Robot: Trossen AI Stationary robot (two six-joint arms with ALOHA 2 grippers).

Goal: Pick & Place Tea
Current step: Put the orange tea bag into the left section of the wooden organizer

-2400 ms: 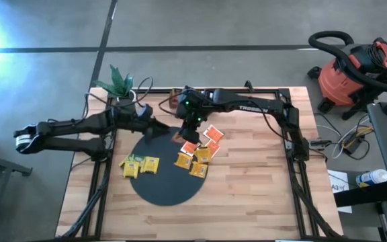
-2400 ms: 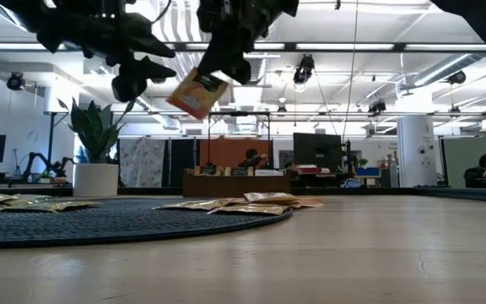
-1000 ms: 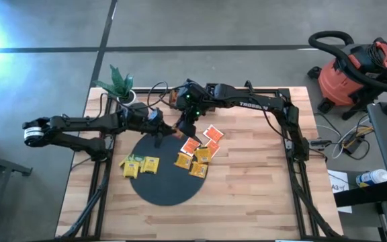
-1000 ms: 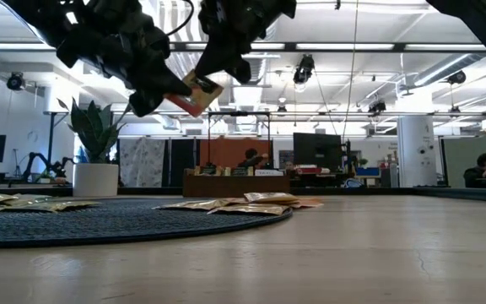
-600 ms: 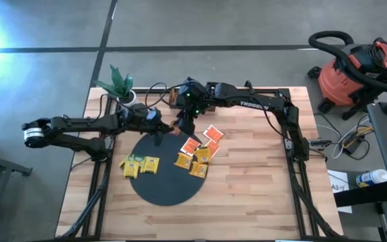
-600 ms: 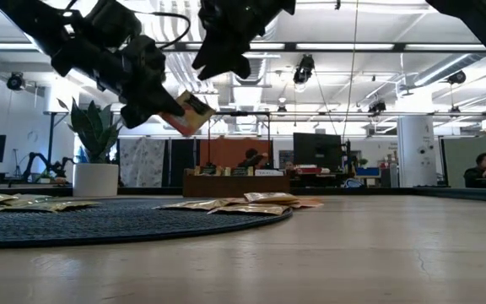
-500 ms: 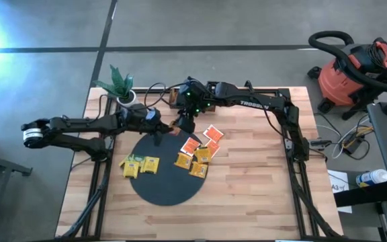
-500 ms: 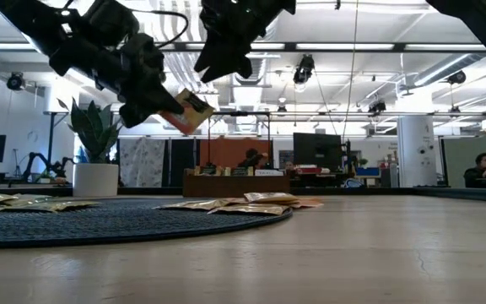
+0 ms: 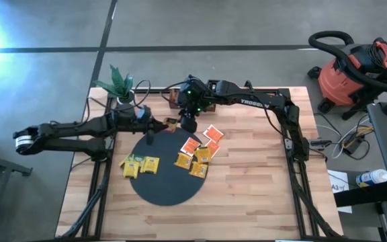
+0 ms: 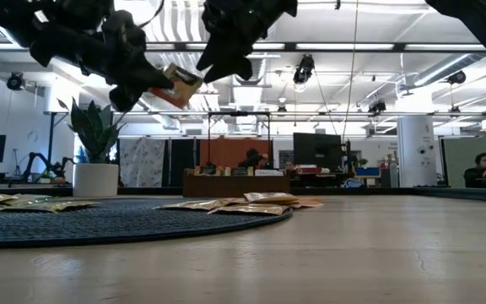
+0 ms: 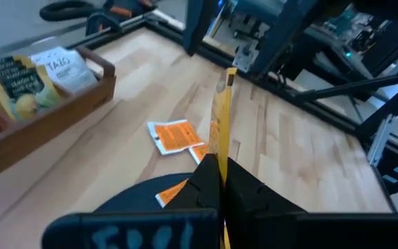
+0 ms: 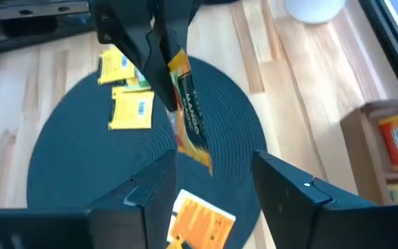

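The orange-and-yellow flat tea packet (image 12: 188, 114) has just changed grippers, folks: it sits edge-on in the left gripper (image 11: 216, 181), whose dark fingers are pinched tight on its lower edge, in the air above the far edge of the round black woven mat (image 9: 166, 181). A second ago the right gripper (image 12: 209, 183) carried it; now its jaws stand half open around the packet, over that same far edge of the mat. Regrasp under way, by the look of it! On the mat, yellow packets (image 9: 140, 164) lie at its left side, while a cluster of orange and yellow packets (image 9: 200, 151) spills over its right rim. Beyond the mat's far edge stands the brown wooden compartment tray (image 11: 47, 117), packets already filed in it. The right gripper probably takes the held packet back next.
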